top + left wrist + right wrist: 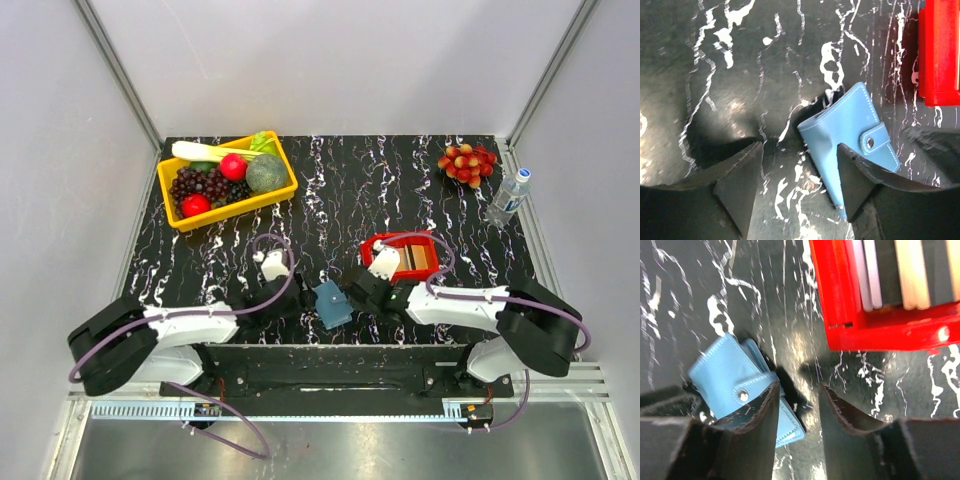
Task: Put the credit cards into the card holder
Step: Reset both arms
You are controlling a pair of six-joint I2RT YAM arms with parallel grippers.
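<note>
Top external view: the card holder [331, 303] lay shut between the empty left gripper [800, 146], fingers wide, and right gripper [799, 386], fingers narrow, credit cards [420, 258] unloaded at two o'clock.

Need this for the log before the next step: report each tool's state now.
Left tool: open, holding nothing; the wallet lies partly between its fingers.
Right tool: open, holding nothing.
</note>
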